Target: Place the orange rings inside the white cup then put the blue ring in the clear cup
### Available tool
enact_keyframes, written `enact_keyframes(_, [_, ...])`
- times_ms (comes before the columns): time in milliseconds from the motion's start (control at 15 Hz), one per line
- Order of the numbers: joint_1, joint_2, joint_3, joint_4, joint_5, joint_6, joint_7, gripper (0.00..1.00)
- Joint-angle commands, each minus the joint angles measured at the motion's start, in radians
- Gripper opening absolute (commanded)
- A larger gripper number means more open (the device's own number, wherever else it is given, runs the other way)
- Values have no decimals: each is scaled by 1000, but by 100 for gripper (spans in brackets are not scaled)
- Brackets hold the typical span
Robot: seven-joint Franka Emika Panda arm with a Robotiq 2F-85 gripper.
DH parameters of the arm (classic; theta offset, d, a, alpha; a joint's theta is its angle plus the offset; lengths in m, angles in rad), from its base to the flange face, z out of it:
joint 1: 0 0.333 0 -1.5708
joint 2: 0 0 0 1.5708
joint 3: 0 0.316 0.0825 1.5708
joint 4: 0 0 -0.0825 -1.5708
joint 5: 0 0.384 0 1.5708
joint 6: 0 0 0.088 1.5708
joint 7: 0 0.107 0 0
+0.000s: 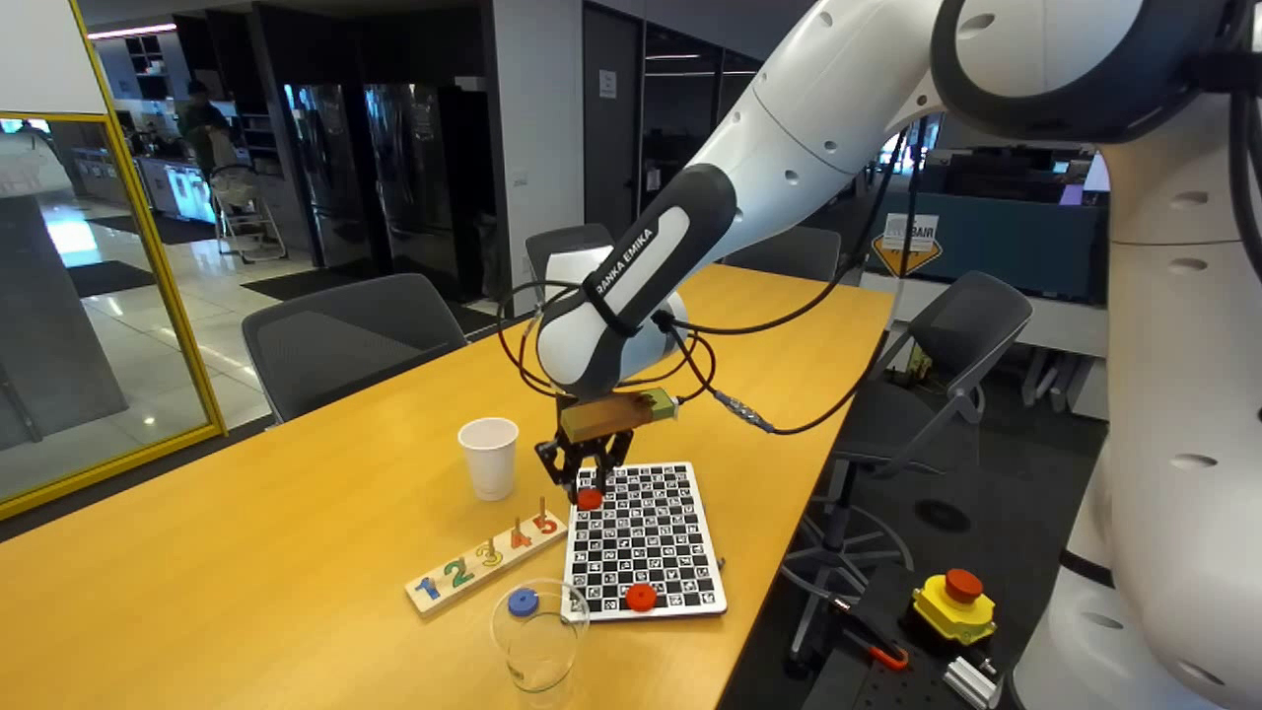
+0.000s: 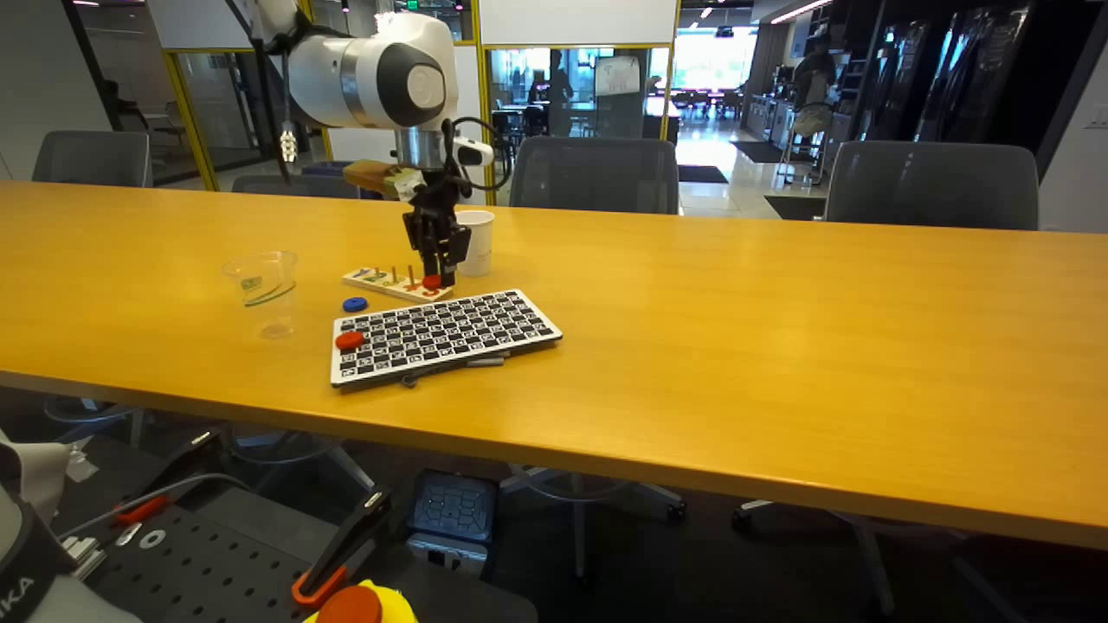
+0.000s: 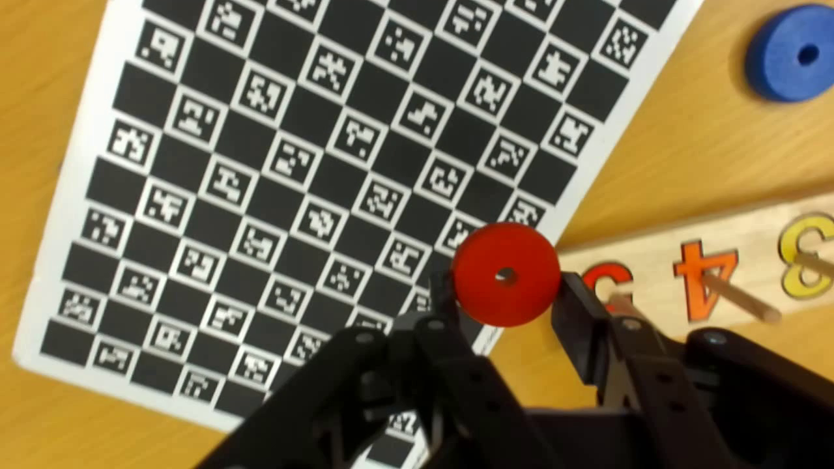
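One orange ring (image 3: 505, 244) was pinched in our gripper (image 3: 508, 288), near the numbered peg strip (image 1: 501, 563) and outside the white cup (image 1: 490, 466). Another orange ring (image 1: 641, 597) lay on the checkered board (image 1: 641, 532). We could not see the white cup's floor, so we could not tell whether it held any. The blue ring (image 2: 355, 305) sat on the table (image 2: 736, 346), outside the clear cup (image 2: 267, 296). We judged the task early: both visible orange rings, then the blue, were left to place.
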Motion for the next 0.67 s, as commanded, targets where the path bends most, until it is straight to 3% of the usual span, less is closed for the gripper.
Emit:
enact_keyframes(0, [1,-10,-14,131,-39,-79,36,24])
enact_keyframes(600, [18,134,7,431,-41,-165,32,24])
